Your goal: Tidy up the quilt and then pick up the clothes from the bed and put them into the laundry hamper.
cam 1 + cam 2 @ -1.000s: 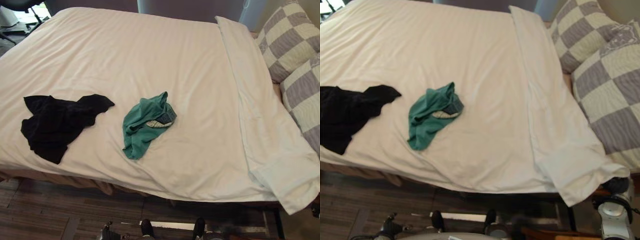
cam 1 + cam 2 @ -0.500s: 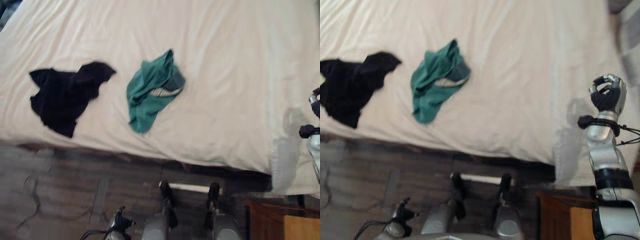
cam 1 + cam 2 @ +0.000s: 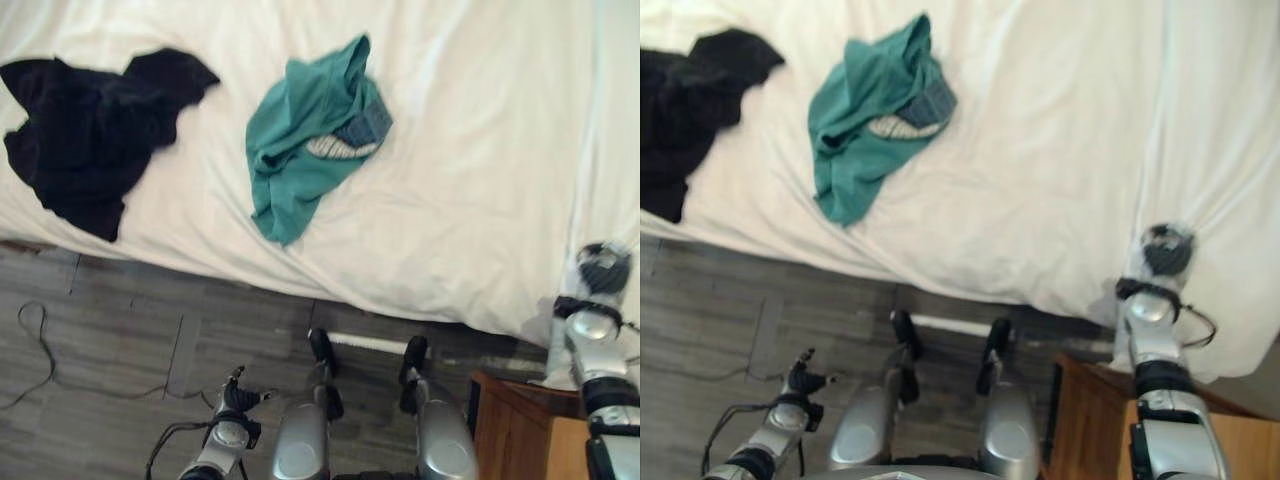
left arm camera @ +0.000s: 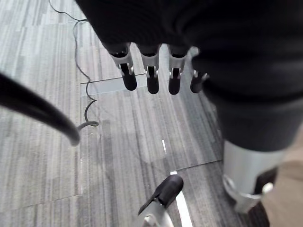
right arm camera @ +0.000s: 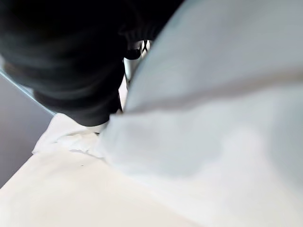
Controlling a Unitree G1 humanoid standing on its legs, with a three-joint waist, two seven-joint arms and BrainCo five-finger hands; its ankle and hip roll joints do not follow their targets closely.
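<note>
**Right hand at the quilt's near corner, clothes waiting**

We see our right hand (image 3: 1165,250) raised at the near right corner of the bed, against the hanging fold of the pale white cotton quilt (image 3: 470,150). In the right wrist view the quilt cloth covers most of the fingers, so we cannot tell whether they are closed on it or only pressed against it. Our left hand (image 4: 156,71) hangs low over the grey plank floor (image 3: 110,340), well apart from the bed, its fingers straight and relaxed, holding nothing.

The clothes lie on the quilt: a crumpled teal-green garment (image 3: 310,130) near the middle of the near edge, and a black garment (image 3: 85,130) to its left, the two close but apart.

We judge the step in hand to be tidying the quilt at this corner. To do it well, we should take a firm hold of the fold's edge rather than a loose bunch, draw it evenly toward the near right so the creases flatten, and keep the pull gentle, since a hard tug may drag both garments along or off the near edge.
</note>
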